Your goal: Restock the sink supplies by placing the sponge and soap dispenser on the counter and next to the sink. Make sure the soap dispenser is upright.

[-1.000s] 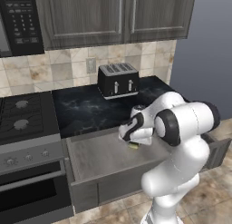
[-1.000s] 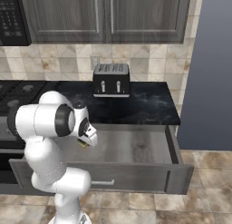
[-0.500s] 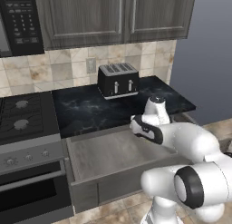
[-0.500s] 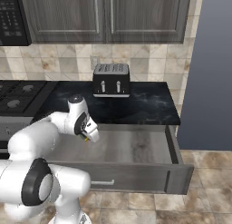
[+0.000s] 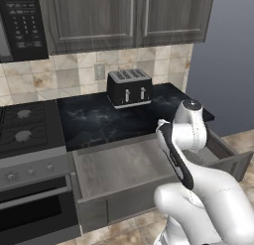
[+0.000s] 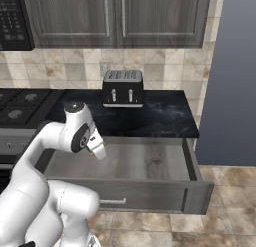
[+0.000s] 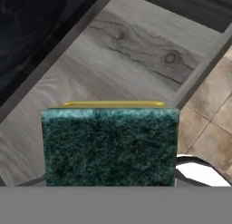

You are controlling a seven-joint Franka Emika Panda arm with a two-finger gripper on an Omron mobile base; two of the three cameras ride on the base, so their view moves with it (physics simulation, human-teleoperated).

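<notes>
The sponge (image 7: 108,146) fills the near part of the hand view, dark green face toward the camera with a thin yellow edge on top. It hides the fingertips, and the gripper is shut on it. In the right base view my gripper (image 6: 98,150) hangs over the left end of the open grey drawer (image 6: 150,163), a speck of yellow at its tip. The black marble-look counter (image 6: 155,116) lies just behind the drawer. The soap dispenser and the sink are out of view.
A black toaster (image 5: 130,88) stands at the back of the counter (image 5: 109,120). A stove (image 5: 25,125) adjoins on the left. The drawer (image 5: 124,164) juts out over the tiled floor, and my white arm bends low across its left front.
The arm's elbow and upper links have swung down and around in front of the base. The hand has stayed over the drawer's left part with the sponge in it.
</notes>
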